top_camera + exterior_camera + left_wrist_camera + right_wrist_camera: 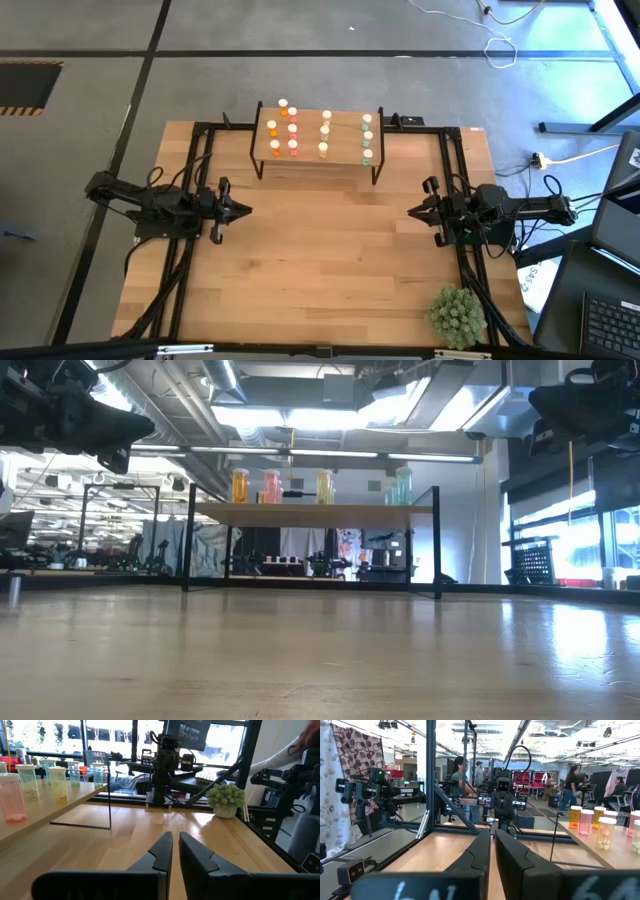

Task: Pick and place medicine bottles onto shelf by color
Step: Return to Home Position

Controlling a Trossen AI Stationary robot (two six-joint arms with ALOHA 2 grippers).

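Small capped medicine bottles (325,133) stand in colour rows on the light-wood, black-legged shelf (345,140).
Left fingers (161,851) and right fingers (480,849) are clenched on nothing, well apart over the wooden table (330,270).

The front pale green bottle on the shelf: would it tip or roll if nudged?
Likely tips easily: the front pale green bottle stands upright, tall and narrow, on the shelf. Probably light, since it looks see-through and mostly empty. Once down, its round body would probably roll.
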